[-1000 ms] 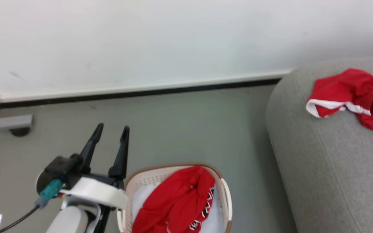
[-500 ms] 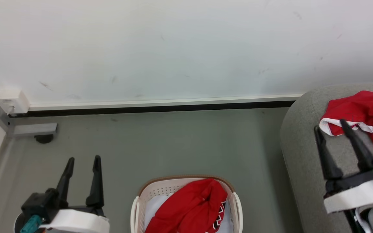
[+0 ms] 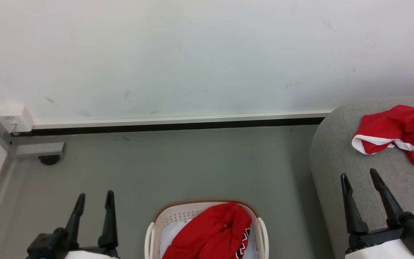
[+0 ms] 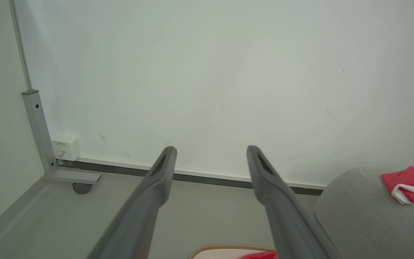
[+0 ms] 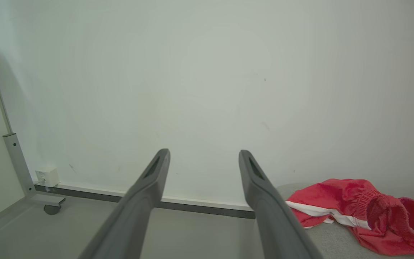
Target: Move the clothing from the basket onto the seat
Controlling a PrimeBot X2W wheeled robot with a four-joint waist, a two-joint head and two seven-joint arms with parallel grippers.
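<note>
A red garment with black-and-white lettering lies heaped in the white, brown-rimmed basket at the bottom middle of the head view; a sliver of the basket rim also shows in the left wrist view. Red shorts with white trim lie on the grey seat at the right. My left gripper stands open over the floor left of the basket. My right gripper is open above the seat's front, short of the shorts, holding nothing.
A white wall with a dark baseboard runs behind. At the far left stand a grey metal post, a caster foot and a white wall box. Grey floor lies between the basket and wall.
The head camera shifted slightly, and the right gripper moved further into view. That gripper has drawn back from the shorts lying on the seat, open all along. The left gripper sits lower in view.
</note>
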